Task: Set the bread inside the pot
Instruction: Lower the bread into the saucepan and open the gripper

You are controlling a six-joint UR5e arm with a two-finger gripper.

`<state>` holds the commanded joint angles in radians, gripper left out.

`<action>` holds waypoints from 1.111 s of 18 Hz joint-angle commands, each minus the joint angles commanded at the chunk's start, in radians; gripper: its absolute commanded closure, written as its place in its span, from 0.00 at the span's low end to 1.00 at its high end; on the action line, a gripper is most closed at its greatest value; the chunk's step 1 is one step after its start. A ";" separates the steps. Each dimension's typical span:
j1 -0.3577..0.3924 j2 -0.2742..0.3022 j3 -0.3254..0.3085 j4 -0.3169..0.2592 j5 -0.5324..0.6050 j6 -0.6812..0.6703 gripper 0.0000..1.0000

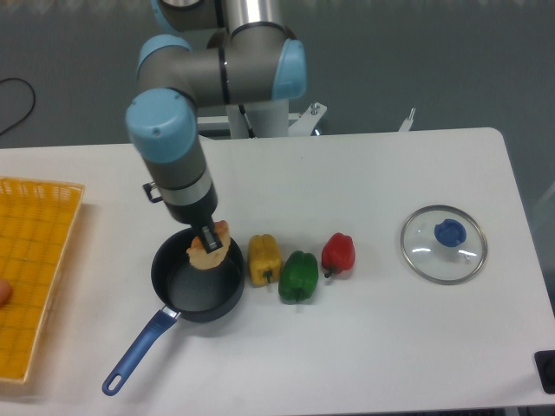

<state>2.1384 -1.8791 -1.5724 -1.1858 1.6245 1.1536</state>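
A: Where does the bread (206, 252) sit relative to the end effector (210, 242)?

B: It is clamped in the end effector itself, hanging just under the fingertips. The crust side faces up and right, the pale side down and left.

A: And the pot (199, 275)?

B: Directly beneath. The bread hangs over the upper right part of the pot's opening, inside the rim as this view shows it. Whether it touches the pot floor cannot be told from here; it looks to be held above it.

A: So the move ahead is a straight drop or a short descent?

B: That is the likely reading. The bread lies close to the rim on the right, so a slight shift toward the pot's centre would give more margin.

A: Anything crowding that side?

B: The yellow pepper (264, 258) stands just beside the pot's right wall, with the green pepper (298, 276) and red pepper (338, 253) further right. The pot's blue handle (139, 351) runs down and left, away from the arm. The glass lid (443, 243) lies well apart on the table (390, 347), and the yellow basket (35, 260) stays at the far left.
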 joint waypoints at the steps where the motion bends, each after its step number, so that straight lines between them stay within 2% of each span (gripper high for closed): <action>1: 0.000 0.000 0.000 0.000 0.000 0.000 0.83; 2: 0.000 -0.005 0.000 0.002 0.000 0.002 0.75; 5: 0.000 -0.006 0.000 0.003 0.000 0.002 0.58; 7: 0.000 -0.006 0.003 0.003 0.002 0.002 0.55; 20: 0.000 -0.006 0.005 0.005 0.002 0.003 0.51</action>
<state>2.1384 -1.8853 -1.5677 -1.1812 1.6260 1.1566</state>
